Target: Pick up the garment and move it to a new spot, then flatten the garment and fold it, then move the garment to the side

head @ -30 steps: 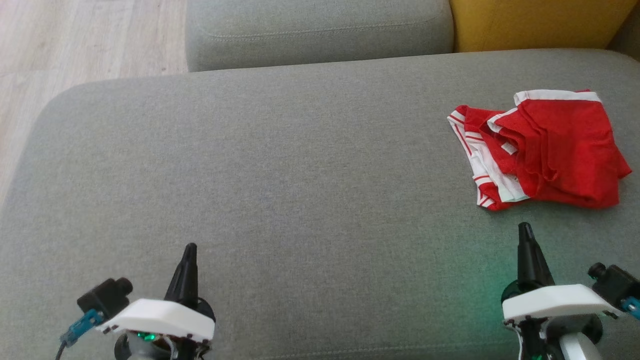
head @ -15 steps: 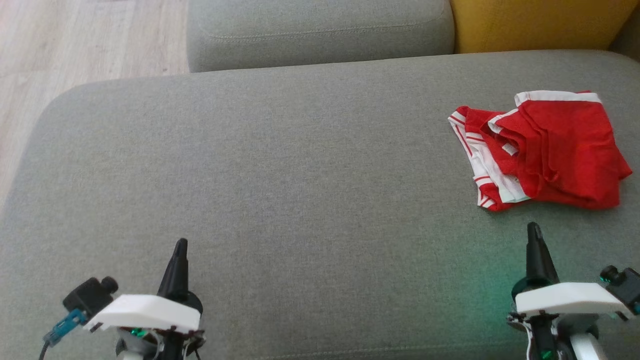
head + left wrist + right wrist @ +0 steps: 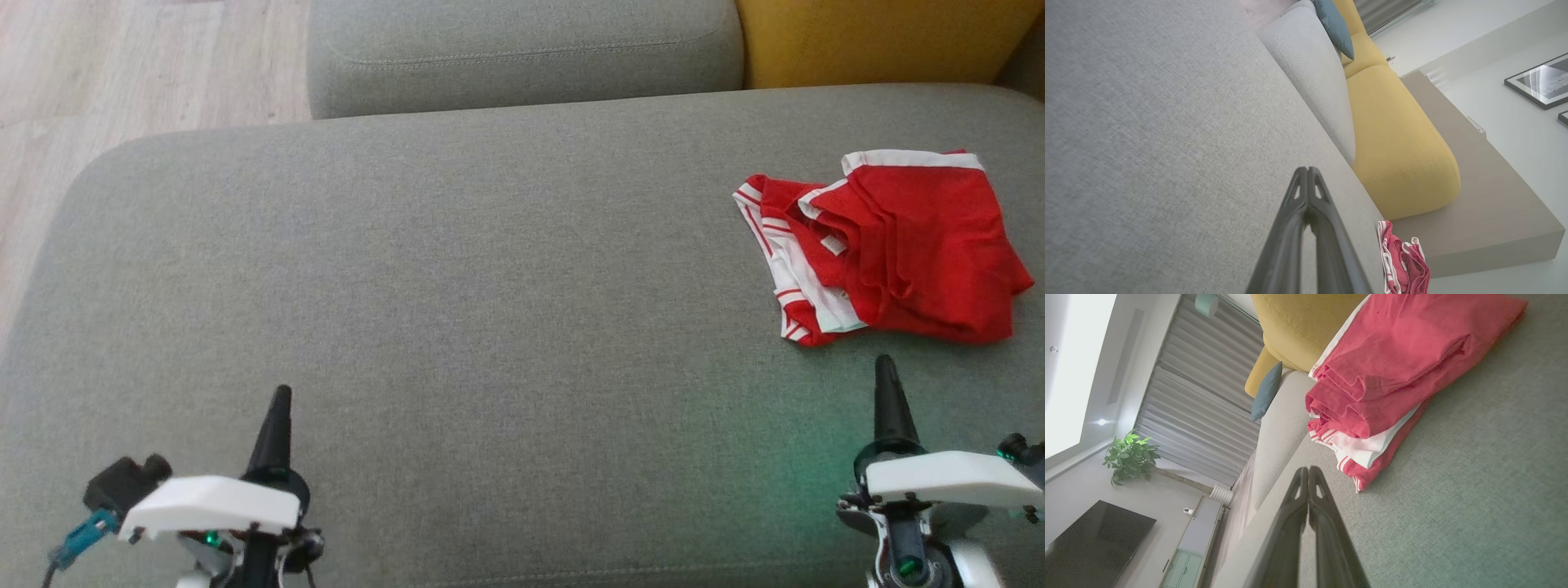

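The garment [image 3: 894,245], red with white striped bands, lies folded in a loose stack at the far right of the grey sofa seat [image 3: 490,286]. It also shows in the right wrist view [image 3: 1396,375] and small in the left wrist view [image 3: 1402,261]. My right gripper [image 3: 883,363] is shut and empty, its tip just short of the garment's near edge, not touching it. My left gripper [image 3: 280,394] is shut and empty at the lower left, far from the garment. Both pairs of fingers show pressed together in the wrist views [image 3: 1308,171] [image 3: 1306,470].
A grey back cushion [image 3: 522,49] and a yellow cushion [image 3: 882,37] line the seat's far edge. Wooden floor [image 3: 122,73] lies past the seat's left edge. The seat's rounded left corner [image 3: 90,180] drops off there.
Both grippers have drifted outward: the left one to the left and slightly up the picture, the right one to the right and nearer the garment. The garment has not moved.
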Robot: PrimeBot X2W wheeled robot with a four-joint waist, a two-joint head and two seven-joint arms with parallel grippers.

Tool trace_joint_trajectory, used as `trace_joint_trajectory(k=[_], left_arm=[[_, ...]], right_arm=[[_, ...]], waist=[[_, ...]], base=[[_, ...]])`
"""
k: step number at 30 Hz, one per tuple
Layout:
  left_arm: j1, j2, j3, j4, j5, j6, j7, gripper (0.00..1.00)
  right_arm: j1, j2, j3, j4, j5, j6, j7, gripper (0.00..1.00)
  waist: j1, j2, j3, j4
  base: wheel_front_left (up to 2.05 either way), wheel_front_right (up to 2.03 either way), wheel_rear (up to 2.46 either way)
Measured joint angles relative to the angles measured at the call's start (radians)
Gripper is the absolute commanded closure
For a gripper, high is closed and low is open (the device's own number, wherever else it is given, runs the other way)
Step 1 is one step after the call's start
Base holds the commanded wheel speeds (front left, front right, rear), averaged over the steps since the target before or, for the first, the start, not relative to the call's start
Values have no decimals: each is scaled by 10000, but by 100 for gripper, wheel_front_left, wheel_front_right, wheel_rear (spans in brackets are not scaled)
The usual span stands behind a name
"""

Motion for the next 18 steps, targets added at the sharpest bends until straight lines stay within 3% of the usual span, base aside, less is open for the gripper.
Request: trace_joint_trajectory(k=[18], left_arm=[[-112, 2, 512, 25, -1778, -190, 447, 100]], right_arm=[[-3, -2, -222, -65, 1921, 0, 518, 100]], waist=[[0, 0, -28, 33]], base=[[0, 0, 0]])
